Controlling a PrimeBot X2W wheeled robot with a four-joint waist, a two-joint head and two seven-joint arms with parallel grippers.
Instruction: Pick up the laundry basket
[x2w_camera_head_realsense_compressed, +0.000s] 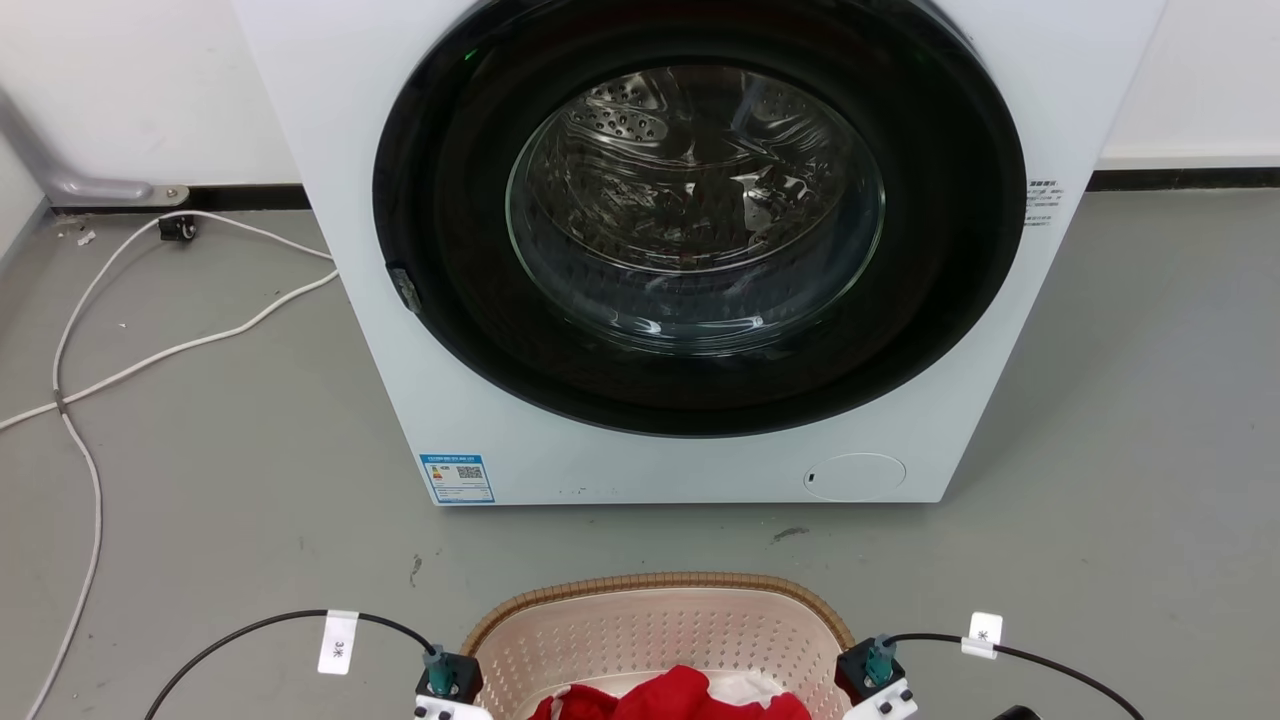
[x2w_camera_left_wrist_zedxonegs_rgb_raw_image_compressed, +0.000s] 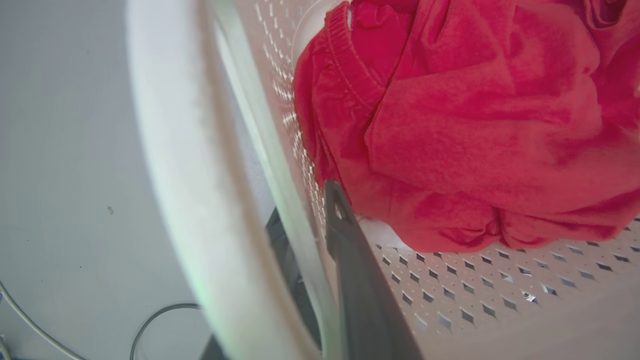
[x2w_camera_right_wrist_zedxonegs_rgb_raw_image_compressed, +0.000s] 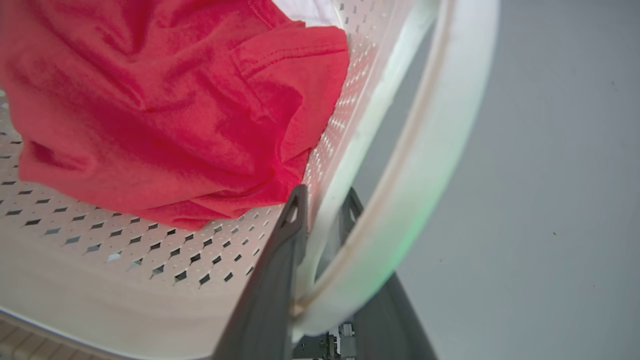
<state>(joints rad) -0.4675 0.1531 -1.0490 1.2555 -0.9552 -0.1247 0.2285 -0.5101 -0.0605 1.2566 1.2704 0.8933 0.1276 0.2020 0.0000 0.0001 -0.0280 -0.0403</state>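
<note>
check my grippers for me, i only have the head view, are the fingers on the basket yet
Observer: Left gripper straddles the basket wall: one finger inside, one outside between wall and handle.
Operator: and the right
Observer: Right gripper straddles its wall likewise; clamped or not, I cannot tell.
Operator: what's the red thing
Observer: A red garment, bunched on the basket floor beside both inner fingers.

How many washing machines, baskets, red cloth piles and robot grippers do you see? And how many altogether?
Washing machine: 1
Laundry basket: 1
Red cloth pile: 1
Robot grippers: 2, the left gripper and the right gripper
Total: 5
</note>
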